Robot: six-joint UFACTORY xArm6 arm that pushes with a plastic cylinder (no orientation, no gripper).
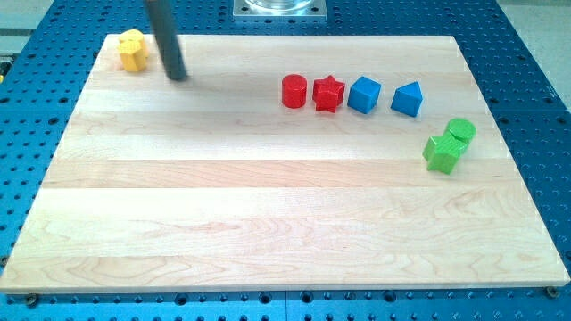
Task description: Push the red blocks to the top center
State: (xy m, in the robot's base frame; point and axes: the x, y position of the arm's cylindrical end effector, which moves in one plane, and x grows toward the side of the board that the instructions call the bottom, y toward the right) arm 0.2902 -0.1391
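A red cylinder (293, 91) and a red star (328, 94) sit side by side at the upper middle of the wooden board (268, 223). My tip (177, 77) is at the view's upper left, far left of the red blocks and just right of a yellow block (133, 50). It touches no block.
A blue cube (364, 94) and a blue wedge-like block (407, 99) stand right of the red star in the same row. Two green blocks (460, 131) (442, 152) touch each other near the board's right edge. A metal mount (279, 8) is at the view's top centre.
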